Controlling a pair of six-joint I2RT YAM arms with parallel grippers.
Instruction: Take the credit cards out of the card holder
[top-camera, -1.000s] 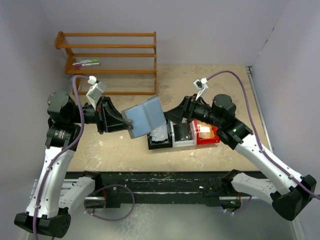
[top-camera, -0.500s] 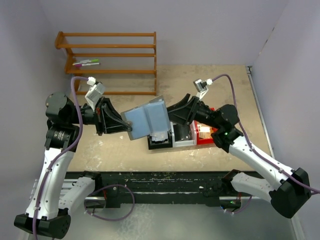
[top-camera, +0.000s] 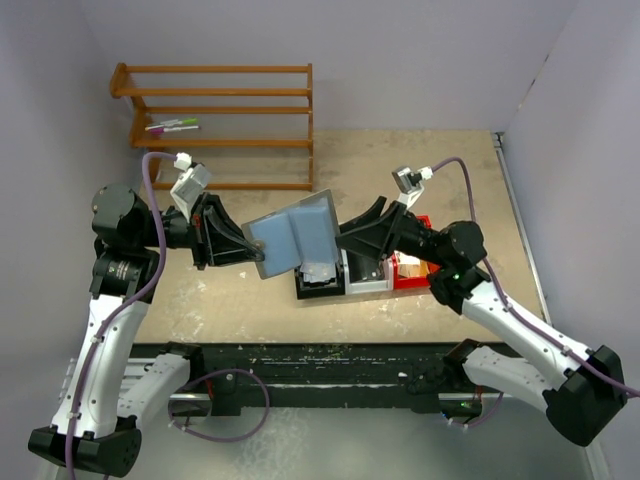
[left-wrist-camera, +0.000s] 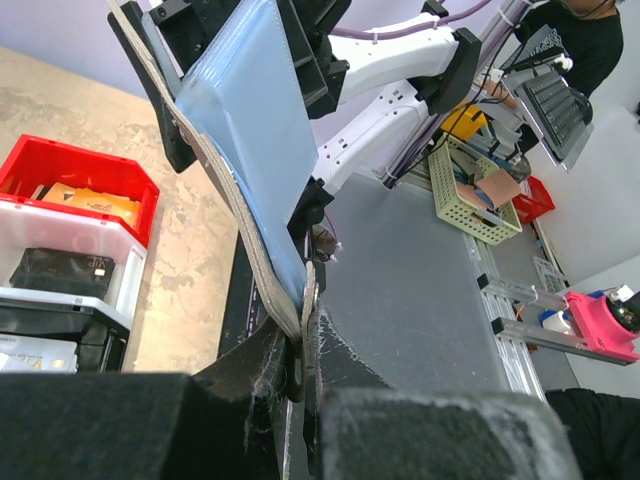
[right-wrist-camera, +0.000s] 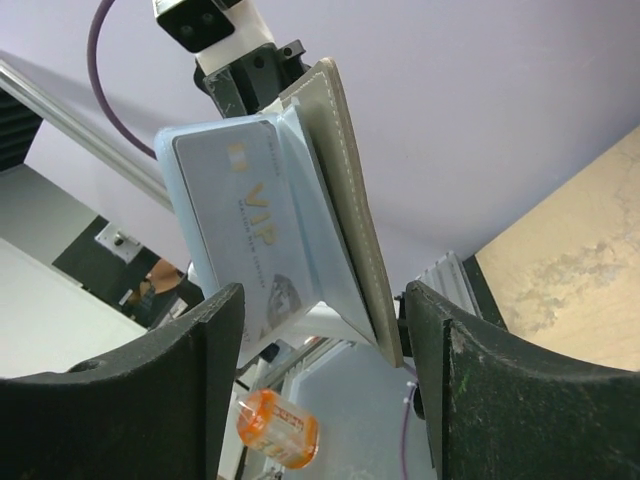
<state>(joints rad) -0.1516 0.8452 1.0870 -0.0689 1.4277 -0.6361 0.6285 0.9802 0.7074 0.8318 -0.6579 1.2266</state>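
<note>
The card holder (top-camera: 292, 238) aloft between the left gripper (top-camera: 262, 257) and the right gripper (top-camera: 340, 238).

Its lower left corner sits pinched in the left gripper, its right edge stands between the right gripper's fingers, and one card (right-wrist-camera: 250, 240) lies in its pocket. Beneath it and to its right, on the table (top-camera: 420, 170), the left bin (top-camera: 320, 293), middle bin (top-camera: 367, 287) and right bin (top-camera: 415, 281) touch in a row, with loose cards (left-wrist-camera: 88, 203) in them. Behind on the left, a rack (top-camera: 220, 110) bears markers (top-camera: 172, 126).

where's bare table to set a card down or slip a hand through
Bare table lies behind the red bin, between the wooden rack and the right wall; more lies left of the black bin. The middle is crowded: the card holder, left gripper and right gripper hang above the black bin and white bin.
</note>
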